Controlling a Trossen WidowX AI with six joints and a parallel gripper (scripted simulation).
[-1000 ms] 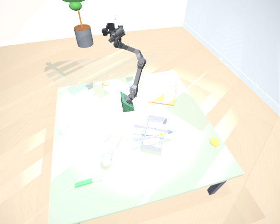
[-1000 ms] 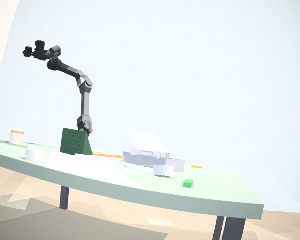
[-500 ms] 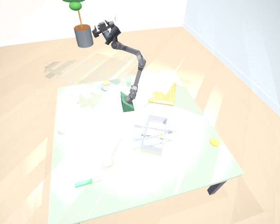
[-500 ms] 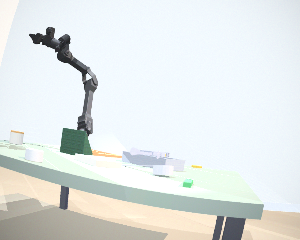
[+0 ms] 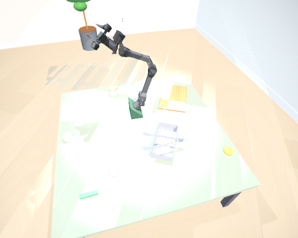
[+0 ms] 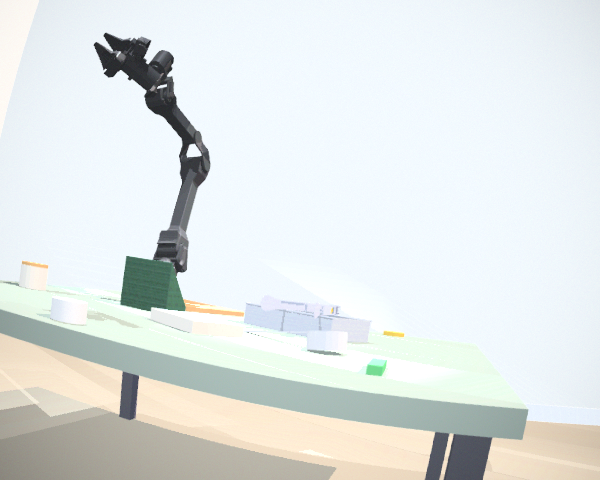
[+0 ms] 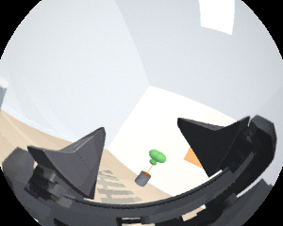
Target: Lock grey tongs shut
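Note:
The grey tongs [image 5: 150, 134] [image 6: 272, 303] lie open across the roasting tin [image 5: 160, 156] [image 6: 349, 329], their two arms spread apart toward the left in the top view and the hinge end beyond the tin's right side. They look washed out by glare. The wooden board [image 5: 179, 93] [image 6: 215, 310] lies flat behind the tin, partly bleached by light. My gripper [image 5: 92, 29] [image 6: 99, 39] [image 7: 141, 126] is open and empty, raised high beyond the table's back edge, far from the tongs. Its wrist view shows only walls, floor and a plant between the fingers.
A dark green wedge [image 5: 134, 113] [image 6: 146, 284] stands by the arm's base. An orange-topped jar [image 5: 113, 90] [image 6: 33, 276], two white round pieces [image 6: 68, 311] [image 6: 327, 342], a pale slab [image 6: 173, 319], a green-handled tool [image 5: 89, 194] [image 6: 376, 367] and a yellow disc [image 5: 228, 150] [image 6: 393, 333] are on the table.

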